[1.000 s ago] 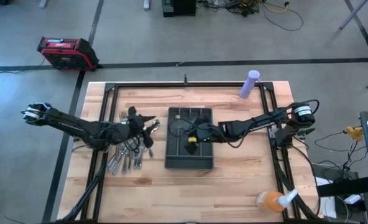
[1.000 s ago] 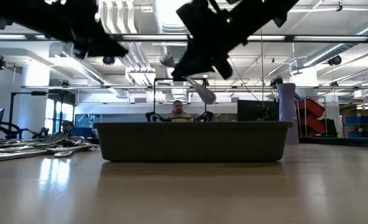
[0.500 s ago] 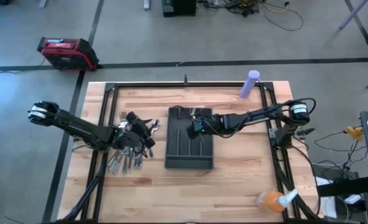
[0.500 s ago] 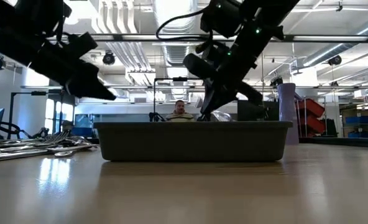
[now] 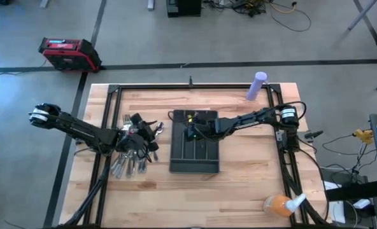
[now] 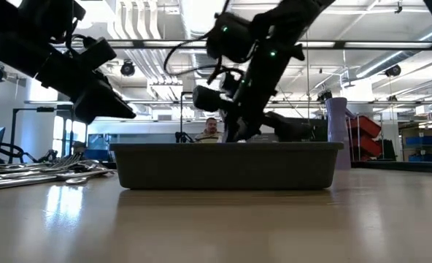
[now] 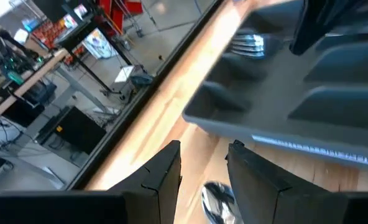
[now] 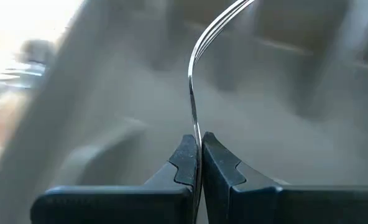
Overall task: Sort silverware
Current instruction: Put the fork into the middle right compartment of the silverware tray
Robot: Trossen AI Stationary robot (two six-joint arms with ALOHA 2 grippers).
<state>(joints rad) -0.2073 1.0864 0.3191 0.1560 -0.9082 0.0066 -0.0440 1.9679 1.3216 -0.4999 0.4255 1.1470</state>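
Note:
The dark grey tray stands mid-table, with its near wall filling the low view. A pile of silverware lies on the wood to its left, seen also at table height. My right gripper reaches into the tray's far left part, shut on a fork. The fork's tines sit low in a compartment. My left gripper hovers open just above the pile. Its fingers stand over a spoon bowl and touch nothing. My right gripper pinches the fork's handle between its two fingers. The fork shows edge-on in the wrist view. It runs forward from the fingertips in line with them, curving to the tines inside the tray. Whether the tines rest on the tray floor cannot be told.
A purple cylinder stands at the far right of the table. An orange object with a spray bottle sits at the near right corner. Black frame rails run along both table sides. A person sits in the room beyond.
My right gripper has gone toward the tray's far left part and down behind the tray wall, carrying the fork with it. My left gripper has dropped lower over the silverware pile and shifted slightly toward the table's left edge.

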